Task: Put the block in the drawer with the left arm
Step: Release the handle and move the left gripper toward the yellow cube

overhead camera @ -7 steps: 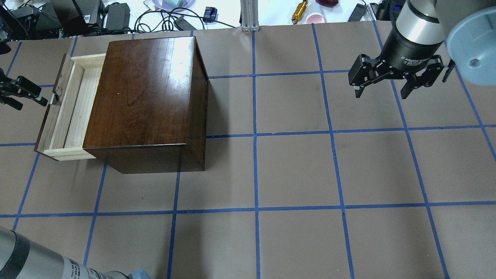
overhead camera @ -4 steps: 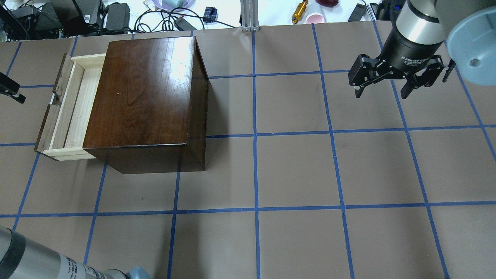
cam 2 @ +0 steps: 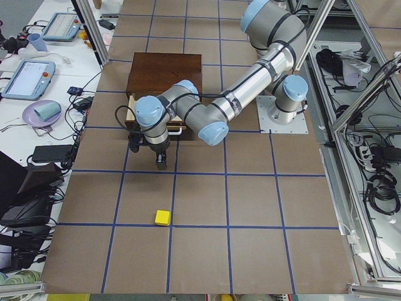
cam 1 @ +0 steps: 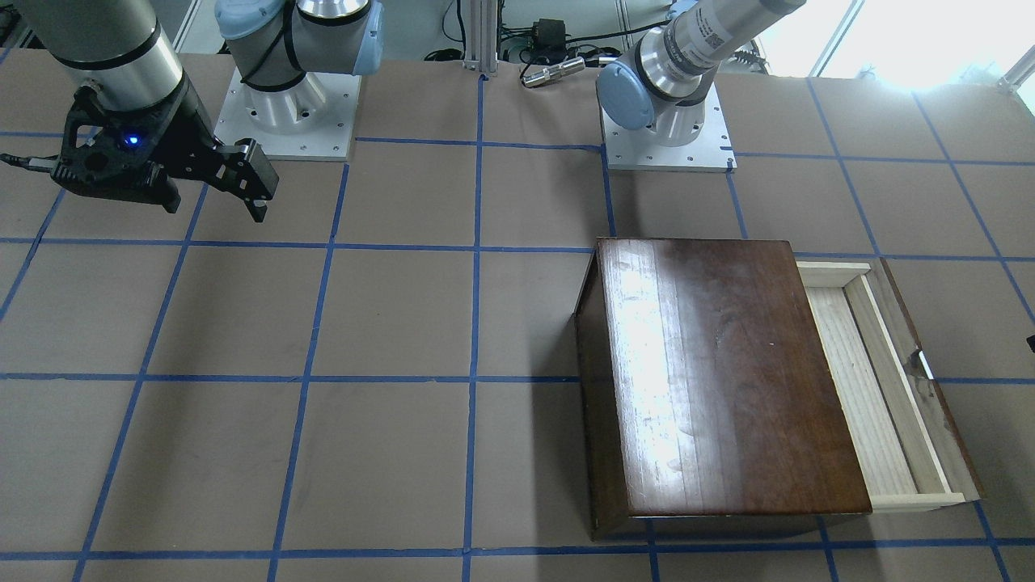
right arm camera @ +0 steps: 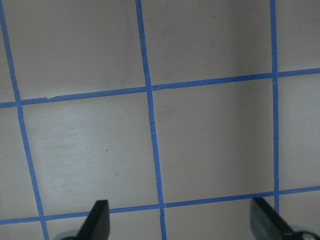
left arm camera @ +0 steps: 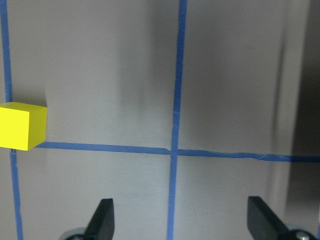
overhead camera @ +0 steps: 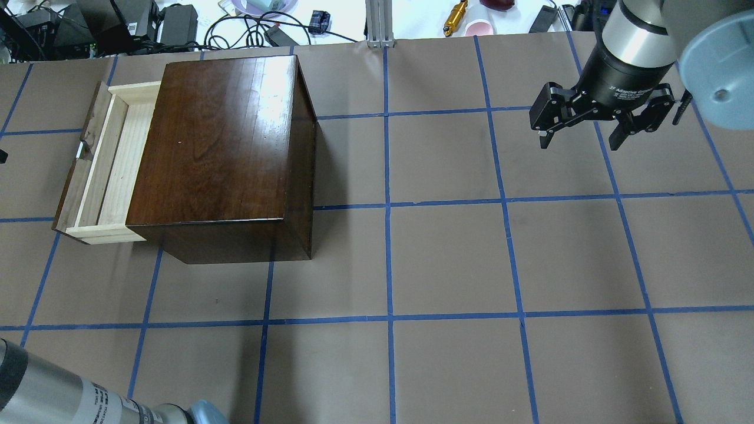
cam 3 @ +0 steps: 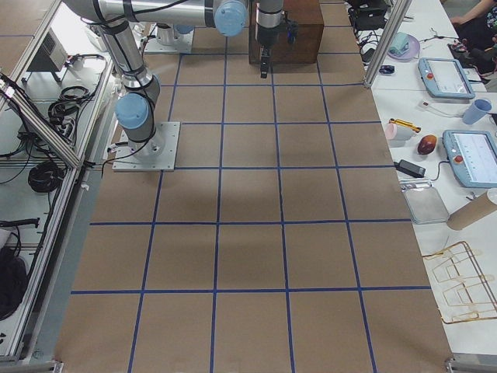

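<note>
Block (cam 2: 162, 217) 1 on table (cam 2: 250, 207), drawer (overhead camera: 112, 171) 1 open, box (overhead camera: 218, 141) 1

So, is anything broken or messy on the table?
Nothing looks broken or spilled. The drawer is pulled straight out of the wooden box, and the part that shows is empty. The yellow block sits alone on the table, away from the box, apart from the open left hand.

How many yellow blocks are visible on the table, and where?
1. The block lies on the table, apart from the wooden box; the covered part of the drawer could hide others.
</note>
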Tool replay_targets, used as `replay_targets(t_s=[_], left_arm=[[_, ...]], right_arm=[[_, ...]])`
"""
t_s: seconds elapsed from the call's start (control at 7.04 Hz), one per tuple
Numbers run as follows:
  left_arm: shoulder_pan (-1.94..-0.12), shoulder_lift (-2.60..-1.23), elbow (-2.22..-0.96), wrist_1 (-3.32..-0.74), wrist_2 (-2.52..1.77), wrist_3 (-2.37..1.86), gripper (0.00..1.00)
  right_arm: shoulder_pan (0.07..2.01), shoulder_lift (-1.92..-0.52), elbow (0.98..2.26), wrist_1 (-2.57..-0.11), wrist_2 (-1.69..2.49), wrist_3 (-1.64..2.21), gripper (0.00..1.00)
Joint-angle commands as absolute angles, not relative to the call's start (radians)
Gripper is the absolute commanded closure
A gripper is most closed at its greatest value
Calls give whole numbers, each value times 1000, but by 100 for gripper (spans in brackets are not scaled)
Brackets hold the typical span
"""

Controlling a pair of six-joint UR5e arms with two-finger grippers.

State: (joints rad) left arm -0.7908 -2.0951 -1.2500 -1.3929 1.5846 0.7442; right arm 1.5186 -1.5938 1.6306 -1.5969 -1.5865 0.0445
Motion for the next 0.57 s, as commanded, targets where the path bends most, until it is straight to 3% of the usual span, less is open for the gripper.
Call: replay_targets(t_s=[0.0,0.43], left_arm=[[-749,-2204,-1160,-1352,1589,881,5],[-695,-2348,-1014,-1338,1588,1029,5]], right_arm=[[1519,-1594,1631,-1597,-1588,44,0],[1519,-1594,1631,-1597,-1586,44,0]])
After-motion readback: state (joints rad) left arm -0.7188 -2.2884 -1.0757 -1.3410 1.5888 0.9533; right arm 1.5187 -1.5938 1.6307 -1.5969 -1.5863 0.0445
